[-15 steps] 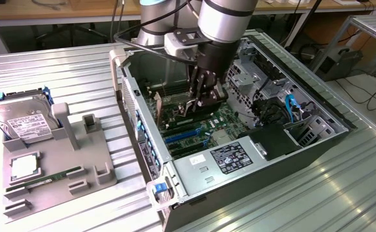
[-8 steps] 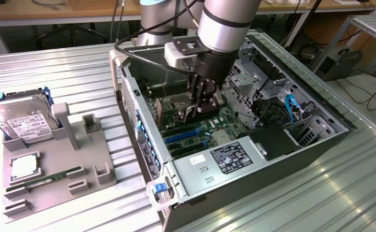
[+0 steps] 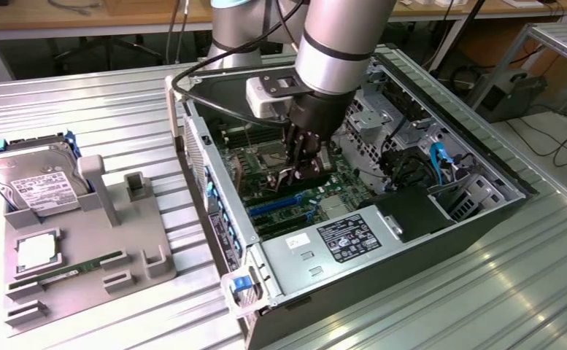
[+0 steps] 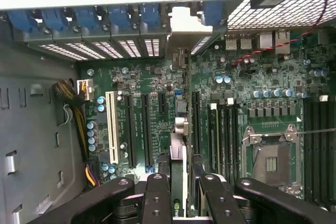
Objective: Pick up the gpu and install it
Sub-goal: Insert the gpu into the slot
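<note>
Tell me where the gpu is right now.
The gpu is held edge-on in the gripper inside the open computer case, just above the motherboard's expansion slots, near the empty processor socket.

Ribbed metal table (image 3: 117, 109) under open computer case (image 3: 478, 211) and grey parts tray (image 3: 157, 255)

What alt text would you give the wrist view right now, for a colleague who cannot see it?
The black-fingered gripper holds the gpu, a thin black expansion card, edge-on just above the green motherboard, in line with its long black expansion slots. A white slot and an empty silver-framed processor socket lie on either side, with blue slot clips along the case wall.
</note>
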Tool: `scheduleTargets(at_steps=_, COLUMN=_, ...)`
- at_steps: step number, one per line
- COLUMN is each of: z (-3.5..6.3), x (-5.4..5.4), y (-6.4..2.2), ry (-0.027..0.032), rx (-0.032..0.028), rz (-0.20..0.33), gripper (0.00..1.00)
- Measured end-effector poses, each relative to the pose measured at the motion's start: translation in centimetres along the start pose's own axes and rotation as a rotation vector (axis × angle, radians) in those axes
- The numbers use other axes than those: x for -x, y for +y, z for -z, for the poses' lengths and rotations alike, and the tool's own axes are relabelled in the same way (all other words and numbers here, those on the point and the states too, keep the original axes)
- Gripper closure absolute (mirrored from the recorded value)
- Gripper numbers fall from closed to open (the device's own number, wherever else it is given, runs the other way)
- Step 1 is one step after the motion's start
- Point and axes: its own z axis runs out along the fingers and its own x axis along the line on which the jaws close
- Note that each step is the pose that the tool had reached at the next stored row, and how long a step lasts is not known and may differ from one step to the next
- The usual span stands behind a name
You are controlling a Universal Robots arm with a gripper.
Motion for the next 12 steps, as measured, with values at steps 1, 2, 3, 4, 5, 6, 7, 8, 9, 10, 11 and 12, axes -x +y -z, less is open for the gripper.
scheduleTargets(at_steps=1, z=-0.29, x=-0.1, y=0.02, ry=0.0000, rx=0.0000, rz=0.000, gripper=0.74)
scheduleTargets(at_steps=2, z=-0.45, x=-0.1, y=0.03, ry=-0.0001, rx=-0.0001, rz=0.000, gripper=0.74)
scheduleTargets(at_steps=3, z=-0.67, x=-0.1, y=0.07, ry=-0.0001, rx=0.0000, rz=0.000, gripper=0.74)
scheduleTargets(at_steps=4, z=-0.86, x=-0.1, y=0.12, ry=-0.0002, rx=-0.0001, rz=0.000, gripper=0.74)
scheduleTargets(at_steps=5, z=-1.04, x=-0.1, y=0.17, ry=0.0000, rx=0.0000, rz=0.000, gripper=0.74)
scheduleTargets(at_steps=6, z=-1.28, x=-0.1, y=0.24, ry=0.0000, rx=0.0000, rz=0.000, gripper=0.74)
scheduleTargets(at_steps=7, z=-1.43, x=-0.1, y=0.26, ry=0.0000, rx=-0.0001, rz=0.000, gripper=0.74)
scheduleTargets(at_steps=8, z=-1.55, x=-0.1, y=0.28, ry=-0.0002, rx=-0.0001, rz=0.000, gripper=0.74)
scheduleTargets(at_steps=9, z=-1.57, x=-0.1, y=0.28, ry=0.0002, rx=0.0000, rz=0.000, gripper=0.74)
scheduleTargets(at_steps=10, z=-1.57, x=-0.1, y=0.28, ry=0.0003, rx=0.0001, rz=0.000, gripper=0.74)
scheduleTargets(at_steps=11, z=-1.57, x=-0.1, y=0.28, ry=0.0003, rx=0.0001, rz=0.000, gripper=0.74)
scheduleTargets(at_steps=12, z=-1.59, x=-0.1, y=0.28, ry=0.0000, rx=0.0000, rz=0.000, gripper=0.74)
